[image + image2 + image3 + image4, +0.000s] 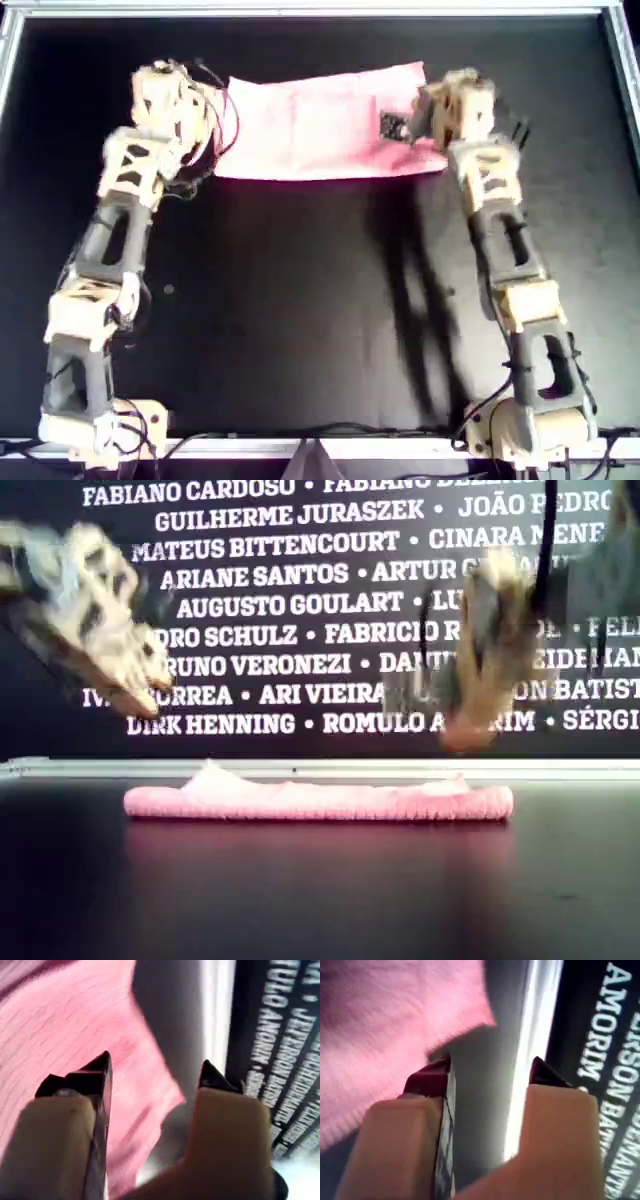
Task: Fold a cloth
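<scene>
The light pink cloth (320, 125) lies at the far side of the black table as a long strip that looks doubled over; in the exterior view (320, 800) it is a low flat band. My first gripper (215, 112) hovers over the cloth's end at the overhead view's left, open and empty (155, 1062), with pink fabric (75, 1020) under it. My second gripper (400, 126) hovers over the other end, open and empty (490, 1062), beside a cloth corner (395, 1015). Both grippers are blurred and raised above the cloth in the exterior view (140, 695) (460, 730).
A metal rail (300, 8) runs along the table's far edge, right behind the cloth. A dark wall with white names (300, 605) stands behind it. Black table surface (320, 320) stretches between the two arms toward their bases.
</scene>
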Controlling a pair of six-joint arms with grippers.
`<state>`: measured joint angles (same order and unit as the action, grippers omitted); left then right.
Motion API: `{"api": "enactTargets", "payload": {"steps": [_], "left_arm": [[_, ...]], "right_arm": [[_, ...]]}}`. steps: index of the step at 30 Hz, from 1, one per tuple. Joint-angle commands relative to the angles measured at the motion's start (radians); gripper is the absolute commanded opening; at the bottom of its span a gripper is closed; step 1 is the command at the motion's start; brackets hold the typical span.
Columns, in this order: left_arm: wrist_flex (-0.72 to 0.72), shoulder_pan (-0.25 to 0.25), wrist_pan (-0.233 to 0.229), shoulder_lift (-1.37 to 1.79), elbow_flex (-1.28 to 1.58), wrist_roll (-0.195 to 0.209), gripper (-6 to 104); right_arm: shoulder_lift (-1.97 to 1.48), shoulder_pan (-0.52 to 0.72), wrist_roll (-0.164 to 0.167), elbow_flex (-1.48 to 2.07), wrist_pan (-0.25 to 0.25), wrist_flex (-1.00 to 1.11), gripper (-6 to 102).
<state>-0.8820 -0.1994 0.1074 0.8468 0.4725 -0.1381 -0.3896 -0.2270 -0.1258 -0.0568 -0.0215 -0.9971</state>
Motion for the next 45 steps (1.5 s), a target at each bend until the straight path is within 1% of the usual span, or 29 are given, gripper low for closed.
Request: {"api": "enactTargets", "payload": {"steps": [1,3,4,5,6,8,10,12,14,17,18,20,22,23,25,28,30,31,34,36,38,40,42,45], "left_arm": [[-0.391,0.005,0.003,0.333,-0.064,0.008,62],[-0.584,0.005,0.003,0.440,-0.074,0.018,62],[-0.660,0.005,0.003,0.492,-0.072,0.037,62],[-0.719,0.005,0.003,0.546,-0.058,0.066,62],[-0.738,0.014,0.003,0.606,-0.052,0.098,62],[-0.704,0.021,0.002,0.759,-0.005,0.150,62],[-0.695,0.021,0.002,0.936,0.084,0.170,62],[-0.693,0.021,0.002,1.111,0.224,0.172,62],[-0.693,0.023,0.002,1.279,0.396,0.172,62],[-0.673,0.067,0.003,1.519,0.664,0.172,62],[-0.670,0.077,0.006,1.597,0.741,0.172,62],[-0.650,0.077,0.009,1.741,0.873,0.158,62],[-0.568,0.071,0.008,1.861,0.997,0.156,62],[-0.505,0.077,0.005,1.913,1.063,0.155,62],[-0.360,0.080,0.005,1.997,1.218,0.155,62],[-0.150,0.080,0.005,2.085,1.502,0.155,62],[-0.026,0.080,0.005,2.123,1.692,0.155,62],[0.034,0.080,0.005,2.140,1.779,0.155,62],[0.218,0.080,0.005,2.214,2.016,0.155,62],[0.337,0.081,0.005,2.233,2.121,0.155,62],[0.414,0.083,0.005,2.233,2.201,0.155,62],[0.459,0.078,0.005,2.233,2.260,0.155,62],[0.465,0.078,0.005,2.233,2.286,0.155,62],[0.463,0.074,0.012,2.233,2.313,0.155,61]], "right_arm": [[-0.342,0.005,0.006,-0.060,0.006,-0.474,62],[-0.419,0.000,0.005,-0.029,-0.002,-0.641,62],[-0.451,0.005,0.005,-0.023,-0.011,-0.652,62],[-0.489,0.012,0.005,-0.015,-0.012,-0.624,62],[-0.534,0.021,0.005,0.003,-0.012,-0.607,62],[-0.643,0.015,0.005,0.081,-0.011,-0.611,62],[-0.793,0.008,-0.002,0.215,-0.003,-0.615,62],[-0.980,0.005,-0.009,0.396,-0.011,-0.615,62],[-1.193,0.011,-0.009,0.600,-0.011,-0.611,62],[-1.494,0.015,-0.008,0.916,-0.011,-0.607,62],[-1.591,0.018,0.005,1.015,-0.011,-0.606,62],[-1.770,0.023,0.006,1.195,-0.012,-0.603,62],[-1.911,0.021,0.012,1.347,-0.012,-0.589,62],[-1.959,0.021,0.021,1.410,-0.012,-0.566,62],[-2.043,0.023,0.058,1.528,-0.014,-0.491,62],[-2.152,0.023,0.130,1.712,-0.014,-0.316,62],[-2.217,0.026,0.166,1.832,-0.015,-0.193,62],[-2.253,0.028,0.175,1.899,-0.015,-0.137,62],[-2.373,0.051,0.176,2.120,-0.015,0.035,62],[-2.459,0.081,0.179,2.278,-0.015,0.141,62],[-2.557,0.123,0.179,2.444,-0.014,0.227,62],[-2.640,0.153,0.181,2.595,-0.014,0.298,62],[-2.718,0.178,0.181,2.734,-0.014,0.347,62],[-2.732,0.187,0.181,2.861,-0.012,0.393,62]]}}
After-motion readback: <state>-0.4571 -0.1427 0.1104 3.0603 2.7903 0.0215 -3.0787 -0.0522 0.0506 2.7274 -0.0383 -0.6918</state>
